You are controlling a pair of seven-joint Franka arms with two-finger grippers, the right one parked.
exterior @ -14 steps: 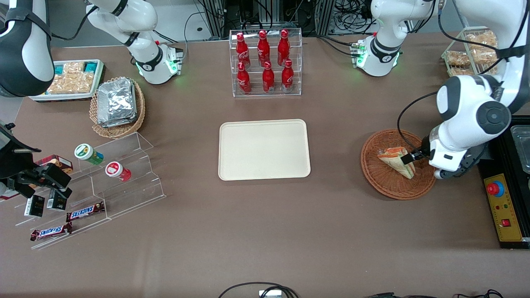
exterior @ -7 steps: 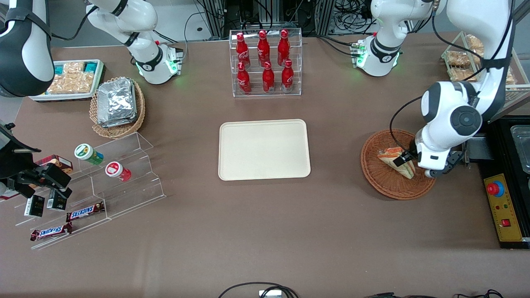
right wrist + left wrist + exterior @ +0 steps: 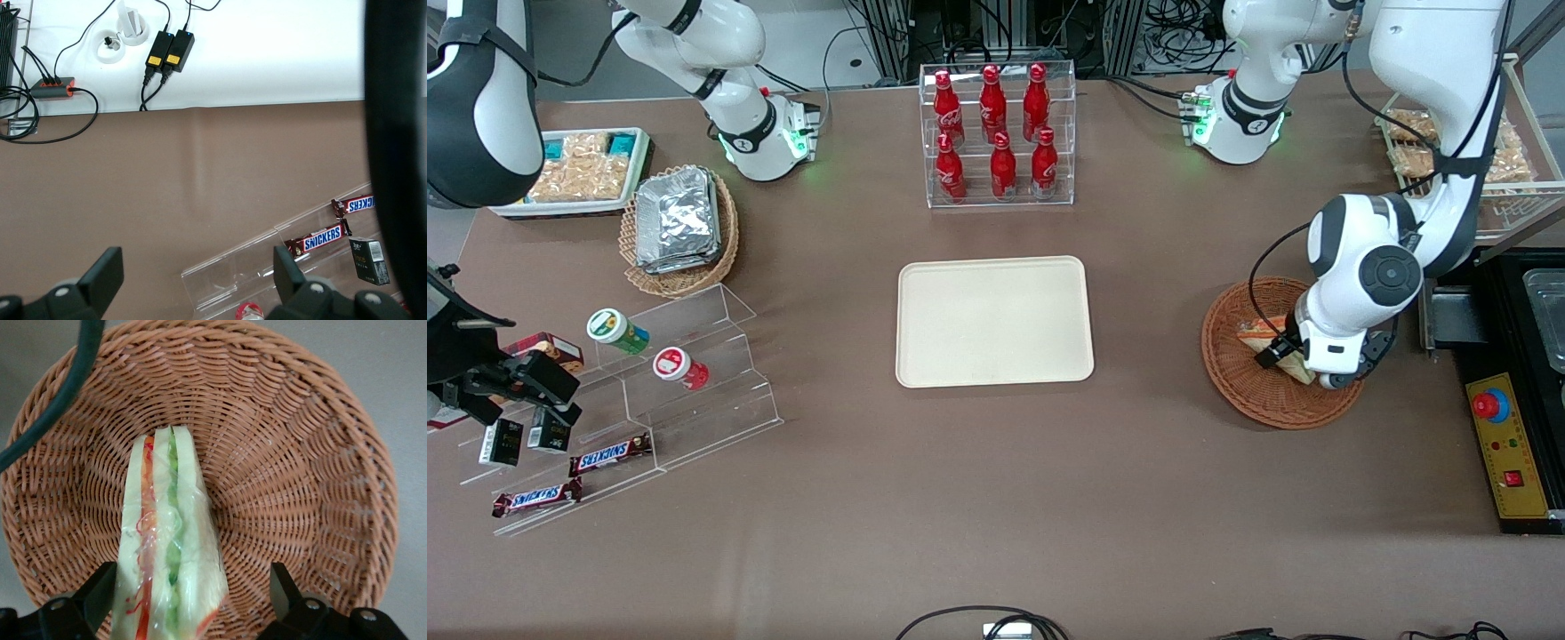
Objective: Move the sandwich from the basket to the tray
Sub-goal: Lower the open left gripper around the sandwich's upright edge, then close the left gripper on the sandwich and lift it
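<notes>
Spread wide, the left gripper (image 3: pixel 190 600) hangs low over the basket (image 3: pixel 313 487), one finger (image 3: pixel 100 590) just beside the sandwich (image 3: pixel 170 553) and the other finger (image 3: pixel 280 587) standing clear of it above the weave. From the wrist view the wedge stands on edge in the basket, its red, green and yellow layers showing through clear wrap; whether the near finger touches the wrap is hard to tell.

Across the front view, foil packets (image 3: pixel 678 218) sit in a tan wicker basket (image 3: pixel 680 276) toward the parked arm's end of the table. The tray (image 3: pixel 994 322) lies in the middle, with a rack of red bottles (image 3: pixel 996 133) farther from the camera. Toward the working arm's end, the basket (image 3: pixel 1232 369) holds the sandwich (image 3: pixel 1254 331), partly covered by the gripper (image 3: pixel 1279 358).
</notes>
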